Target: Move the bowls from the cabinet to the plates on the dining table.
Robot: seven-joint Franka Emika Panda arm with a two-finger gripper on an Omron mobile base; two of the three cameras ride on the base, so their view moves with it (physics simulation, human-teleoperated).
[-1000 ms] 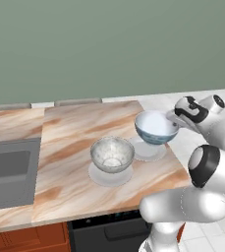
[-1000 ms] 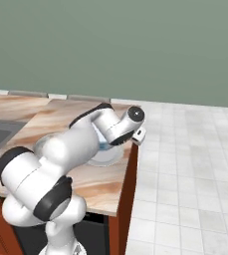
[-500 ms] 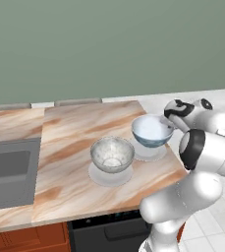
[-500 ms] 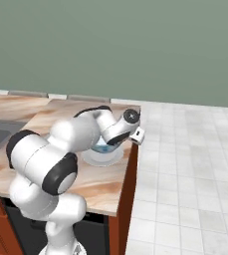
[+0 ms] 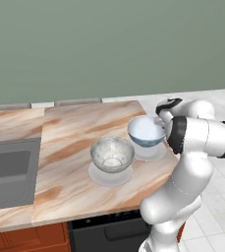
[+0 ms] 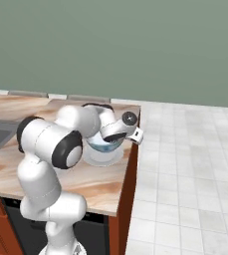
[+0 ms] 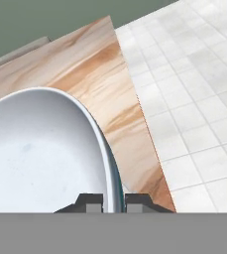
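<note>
The white bowl with the blue pattern [image 5: 146,130] [image 6: 103,143] [image 7: 40,149] hangs low over a pale plate [image 5: 153,153] [image 6: 104,158] near the right edge of the marble dining table [image 5: 79,133]; whether it touches the plate I cannot tell. My gripper [image 7: 112,201] [image 5: 163,119] is shut on its right rim, one finger inside and one outside. The grey speckled bowl [image 5: 112,153] stands upright on the other plate [image 5: 109,174], just left of the first. The cabinet is under the counter.
A grey sink [image 5: 6,172] is sunk into the counter at the far left. Two chair backs [image 5: 77,102] line the table's far edge. Pale floor tiles [image 6: 185,164] lie beyond the table's right edge, and my own arm [image 6: 51,142] stretches across its near side.
The gripper has carried the white-and-blue bowl a little left and down towards the right-hand plate. The arm has folded in closer over the table. The grey bowl has stayed put.
</note>
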